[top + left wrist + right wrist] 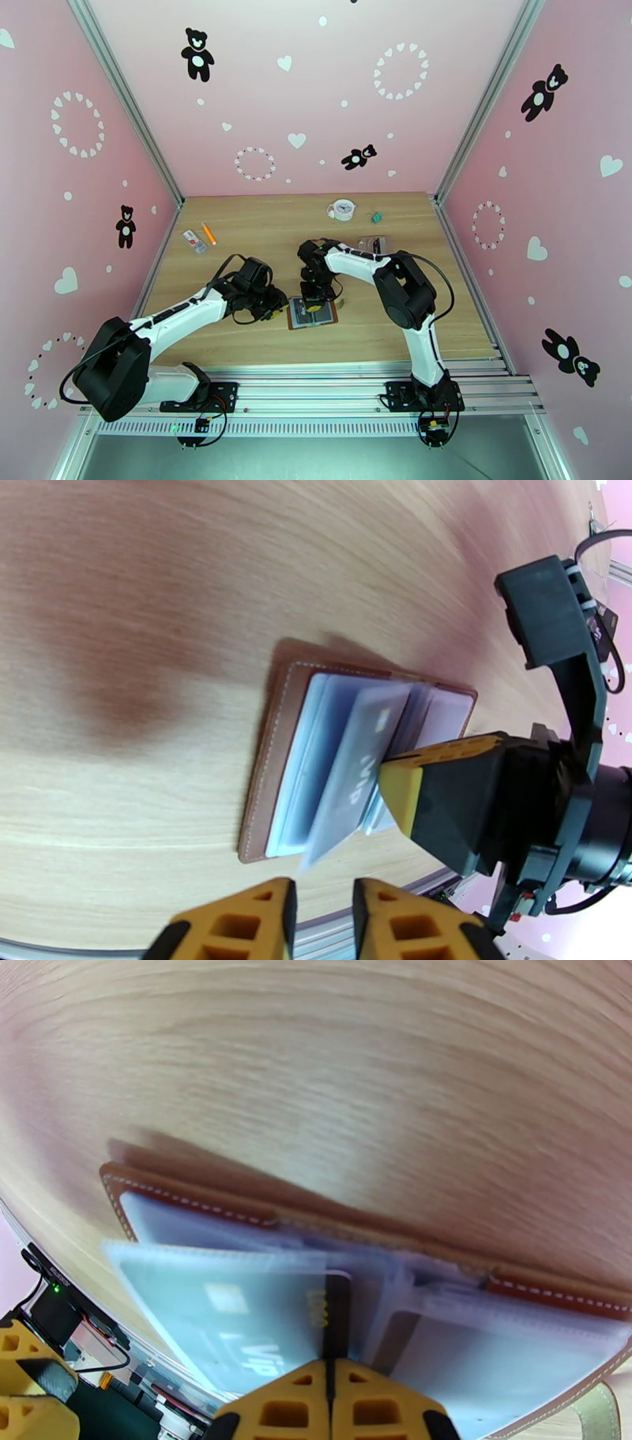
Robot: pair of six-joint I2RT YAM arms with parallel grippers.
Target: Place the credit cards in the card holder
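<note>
Brown leather marks the card holder, which lies open and flat on the wooden table, near the front edge and between the two arms. The left wrist view shows its stitched rim and the clear plastic sleeves inside.

A pale grey-blue card with the letters VIP sits over the sleeves, tilted up from them, with one end reaching past the holder's near rim. The right gripper stands directly over the holder. Its fingers are pressed together with no gap, pinching that card by its edge. The right wrist view shows the closed yellow tips meeting at a dark strip on the card.

The left gripper is just beside the holder's left side, apart from it. Its fingers are slightly parted with nothing between them.

Farther back on the table are an orange pen at the left and a small white round object near the far edge. Pink walls printed with bears and hearts close in the table.
</note>
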